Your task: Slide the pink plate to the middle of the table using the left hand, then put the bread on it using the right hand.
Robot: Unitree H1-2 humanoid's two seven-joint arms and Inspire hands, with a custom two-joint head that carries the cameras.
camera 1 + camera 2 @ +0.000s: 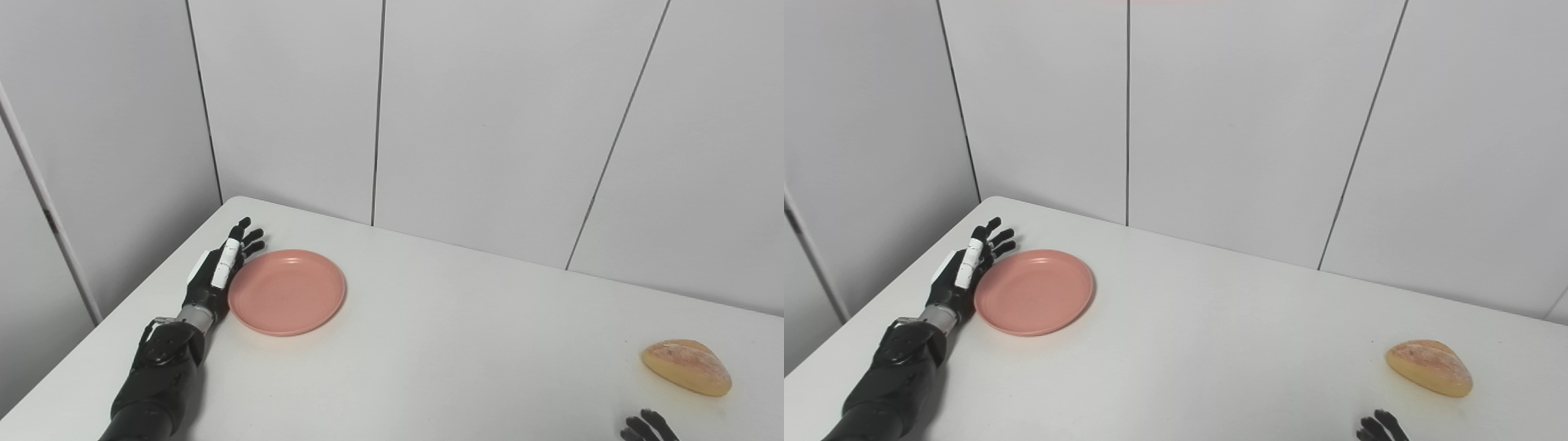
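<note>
White table (pixel 465 343), set into a corner of pale panelled wall (pixel 490 122); two items on it. Pink plate (pixel 286 291): shallow, round, upright on its base at the left part of the table, well short of the middle; it holds nothing. Left hand (pixel 215 272): laid along the plate's left rim, touching or all but touching it, fingers (pixel 248 234) straight and a little spread, pointing away from the robot, clasping nothing. This edge-on placement, palm side toward the rim, reads as a setup for pushing the plate sideways to the right rather than lifting it; the slide appears not yet done, judging by where the plate lies. Bread (pixel 687 366): a golden, domed loaf with a floury crust, lying flat side down near the table's right front, well apart from the plate and untouched. Right hand (pixel 648 427): only dark fingertips show at the bottom edge, just in front of the bread and clear of it; whether they are spread or curled cannot be told. Its position beside the loaf suggests it waits for its turn once the plate is centred.
</note>
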